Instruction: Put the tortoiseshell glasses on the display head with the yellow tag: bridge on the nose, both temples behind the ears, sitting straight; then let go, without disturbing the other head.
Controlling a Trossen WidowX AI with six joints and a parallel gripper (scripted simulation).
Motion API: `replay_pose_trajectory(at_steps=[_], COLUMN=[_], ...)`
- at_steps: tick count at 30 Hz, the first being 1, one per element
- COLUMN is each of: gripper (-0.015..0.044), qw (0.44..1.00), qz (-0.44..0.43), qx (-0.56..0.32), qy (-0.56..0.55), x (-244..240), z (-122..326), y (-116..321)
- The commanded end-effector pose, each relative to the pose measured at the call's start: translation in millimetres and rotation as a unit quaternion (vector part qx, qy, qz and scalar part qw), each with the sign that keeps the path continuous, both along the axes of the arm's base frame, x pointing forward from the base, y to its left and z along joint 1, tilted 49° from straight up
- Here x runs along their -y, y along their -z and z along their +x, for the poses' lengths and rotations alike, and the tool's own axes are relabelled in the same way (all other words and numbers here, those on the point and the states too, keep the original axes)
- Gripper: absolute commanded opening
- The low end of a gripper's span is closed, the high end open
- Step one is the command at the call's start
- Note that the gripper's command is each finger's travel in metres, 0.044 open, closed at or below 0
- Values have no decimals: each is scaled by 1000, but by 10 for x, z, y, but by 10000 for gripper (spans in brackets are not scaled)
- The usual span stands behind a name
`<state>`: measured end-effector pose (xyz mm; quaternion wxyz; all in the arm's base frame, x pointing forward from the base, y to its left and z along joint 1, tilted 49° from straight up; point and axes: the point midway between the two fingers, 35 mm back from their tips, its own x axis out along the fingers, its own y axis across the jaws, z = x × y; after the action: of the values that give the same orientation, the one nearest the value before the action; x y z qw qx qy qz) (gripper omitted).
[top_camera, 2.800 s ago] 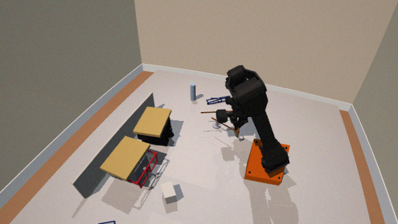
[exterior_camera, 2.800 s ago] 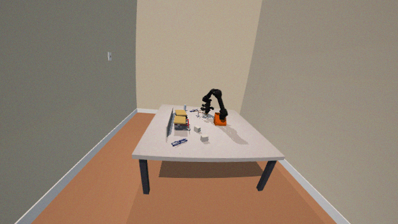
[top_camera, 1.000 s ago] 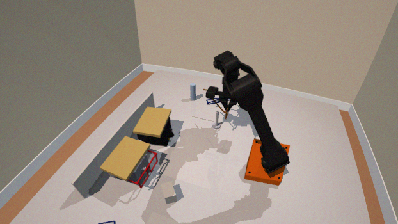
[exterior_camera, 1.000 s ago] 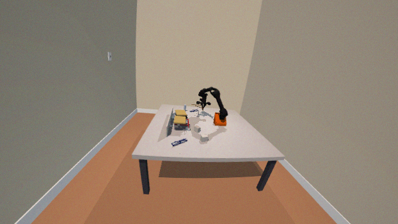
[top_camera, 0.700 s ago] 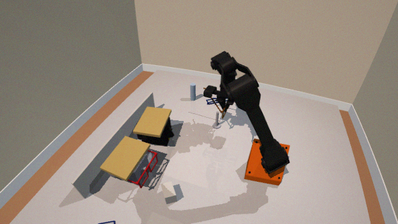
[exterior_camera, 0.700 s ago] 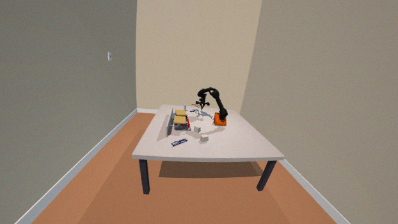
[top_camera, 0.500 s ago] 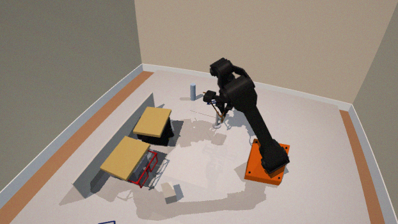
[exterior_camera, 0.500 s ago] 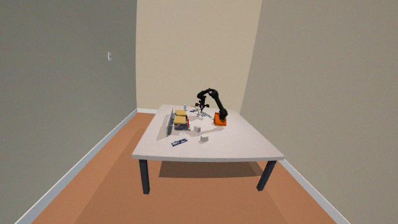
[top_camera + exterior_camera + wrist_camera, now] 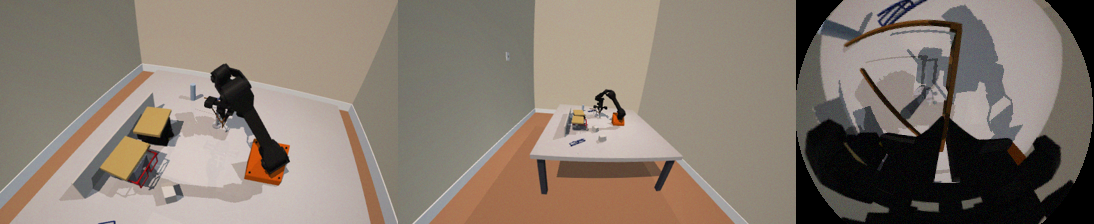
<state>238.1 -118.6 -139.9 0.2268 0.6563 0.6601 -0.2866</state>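
Gripper [image 9: 222, 120] [image 9: 599, 112] [image 9: 944, 119]: pinching the tortoiseshell glasses [image 9: 215, 112] [image 9: 955, 65], above the table [image 9: 198, 160] [image 9: 622, 148] [image 9: 1031, 75]
Red glasses [image 9: 148, 168] [image 9: 586, 124]: left of the orange base [image 9: 251, 166] [image 9: 618, 123]
White block [image 9: 169, 192]: also left of the orange base

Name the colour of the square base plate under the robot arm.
The base plate is orange, showing best in the top view.

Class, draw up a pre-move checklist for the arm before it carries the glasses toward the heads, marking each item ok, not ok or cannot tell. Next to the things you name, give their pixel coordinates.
1. Tool [image 9: 944, 119] shut on the tortoiseshell glasses [image 9: 954, 70]: ok.
2. Both temples visible, unfolded: ok.
3. Glasses on a head: not ok, they are in the tool.
4. Yellow tag identified: cannot tell.
5. Red glasses [image 9: 154, 159] clear of the tool: ok.
6. Grip firm enough to carry: cannot tell.
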Motion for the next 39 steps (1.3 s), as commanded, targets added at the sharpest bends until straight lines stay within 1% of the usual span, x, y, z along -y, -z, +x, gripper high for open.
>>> replay_pose_trajectory(at_steps=[1,39], gripper=[0,0], qw=[1000,1000], qz=[0,-1], qx=[1,1], qy=[1,1], x=[26,186], z=[-38,-244], y=[24,183])
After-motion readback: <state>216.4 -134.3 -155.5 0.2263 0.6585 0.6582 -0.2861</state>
